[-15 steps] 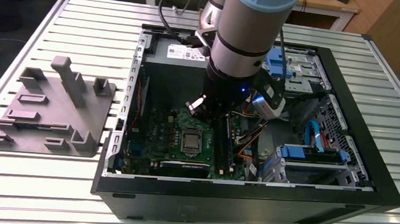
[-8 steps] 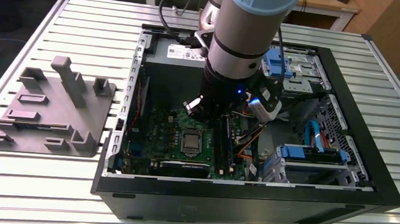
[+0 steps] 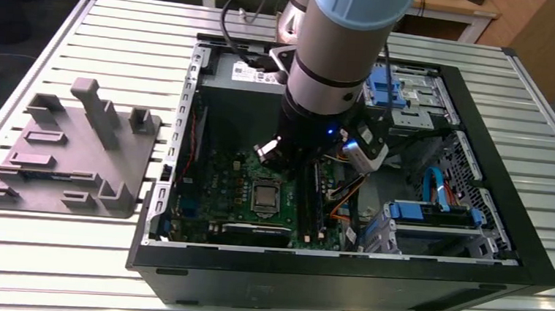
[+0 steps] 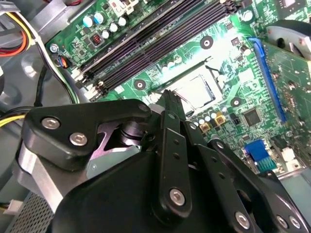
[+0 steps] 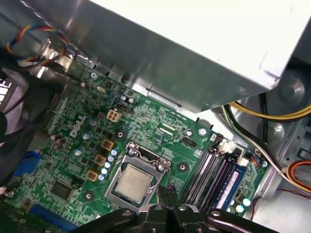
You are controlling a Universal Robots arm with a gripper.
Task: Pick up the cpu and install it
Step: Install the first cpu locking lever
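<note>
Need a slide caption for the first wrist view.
Gripper, jaws shut and empty, poised near the cpu seated in its socket on the green motherboard.

Arm (image 3: 335,60) upright, gripper (image 5: 165,191) pointing straight down, jaws drawn together

- cpu (image 5: 133,183): smooth silver-grey metal top with a dull sheen.
- motherboard (image 5: 146,121): glossy green board.
- gripper (image 4: 167,97): matt black links with shiny metal screws.
- fixture (image 3: 72,156): matt grey plastic.
- table (image 3: 54,272): ribbed pale metal with a satin finish.
- case (image 3: 347,281): smooth black outer wall, bare sheet metal inside.
</note>
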